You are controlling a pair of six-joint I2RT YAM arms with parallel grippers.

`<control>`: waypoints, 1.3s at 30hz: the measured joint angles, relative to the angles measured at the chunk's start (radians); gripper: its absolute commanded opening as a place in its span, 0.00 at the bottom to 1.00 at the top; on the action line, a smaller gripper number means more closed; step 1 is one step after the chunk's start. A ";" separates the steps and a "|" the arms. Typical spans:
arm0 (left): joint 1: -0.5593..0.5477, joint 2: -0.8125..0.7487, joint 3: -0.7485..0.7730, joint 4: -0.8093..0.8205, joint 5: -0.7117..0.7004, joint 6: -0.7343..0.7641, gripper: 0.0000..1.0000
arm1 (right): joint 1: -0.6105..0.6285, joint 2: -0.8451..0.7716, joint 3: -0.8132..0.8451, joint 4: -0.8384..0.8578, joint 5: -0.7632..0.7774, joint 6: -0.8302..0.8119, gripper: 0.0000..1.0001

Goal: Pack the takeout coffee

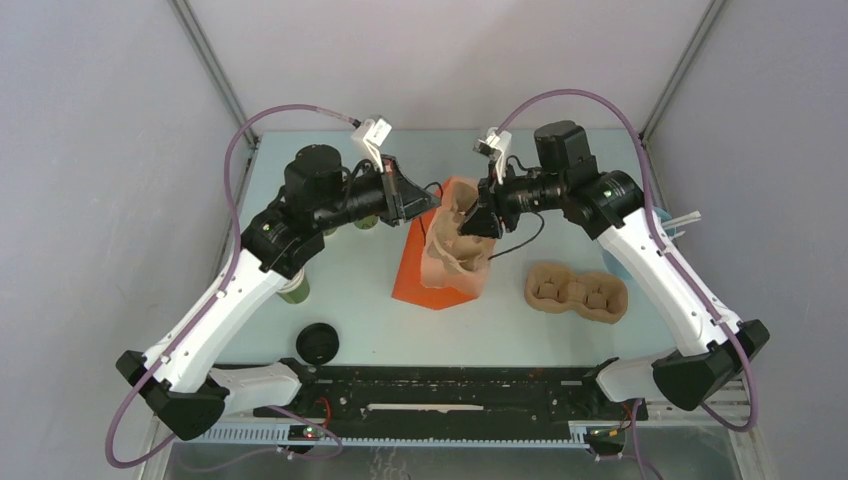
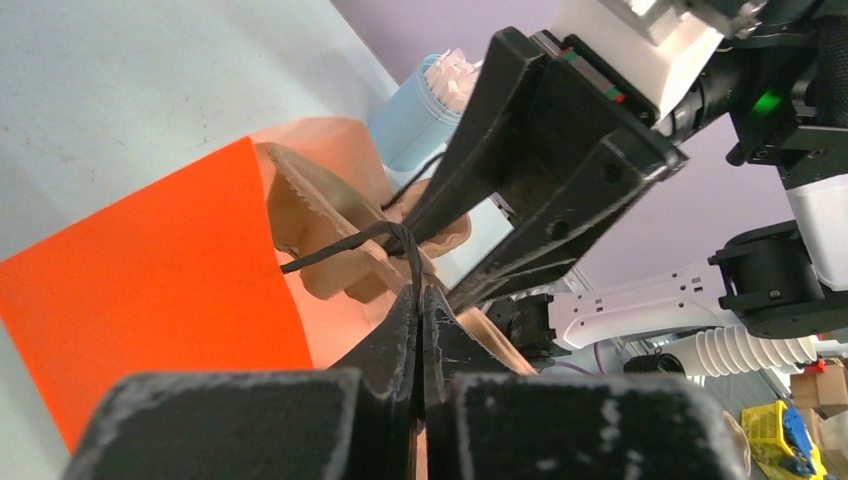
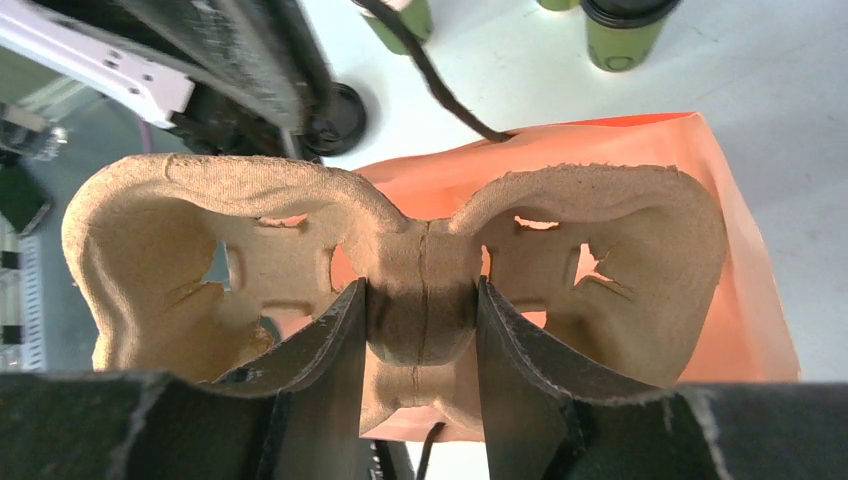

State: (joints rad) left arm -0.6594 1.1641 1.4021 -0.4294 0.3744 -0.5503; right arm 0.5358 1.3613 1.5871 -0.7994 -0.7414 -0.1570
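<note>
An orange paper bag [image 1: 418, 268] stands mid-table. My left gripper [image 2: 418, 292] is shut on its black cord handle [image 2: 330, 250], which it holds up by the bag's mouth. My right gripper [image 3: 420, 310] is shut on the centre ridge of a brown pulp cup carrier [image 3: 160, 260]. The carrier is on edge and partly inside the bag's mouth [image 1: 455, 235]. Its cup holes are empty. Takeout coffee cups, olive-green with black lids, stand on the table to the left of the bag [image 3: 620, 30], and one [image 1: 294, 290] shows half hidden under my left arm.
A second pulp carrier [image 1: 577, 292] lies flat to the right of the bag. A loose black lid sits near the front left. A pale blue holder of white sticks [image 2: 415, 110] stands at the right edge. Both arms crowd the bag's top.
</note>
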 measured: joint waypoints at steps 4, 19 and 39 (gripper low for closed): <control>-0.007 0.000 0.000 0.001 0.000 -0.002 0.00 | 0.033 0.014 0.011 -0.028 0.106 -0.068 0.23; -0.010 0.001 -0.016 0.000 0.005 0.000 0.00 | 0.246 0.048 0.043 -0.098 0.512 -0.379 0.23; -0.011 0.000 -0.037 -0.015 0.013 0.010 0.00 | 0.367 -0.061 -0.060 -0.056 0.735 -0.484 0.22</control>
State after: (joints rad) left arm -0.6701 1.1637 1.3655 -0.4442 0.3874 -0.5407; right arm 0.9031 1.3003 1.5269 -0.8551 -0.0063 -0.6407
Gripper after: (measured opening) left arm 0.011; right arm 0.467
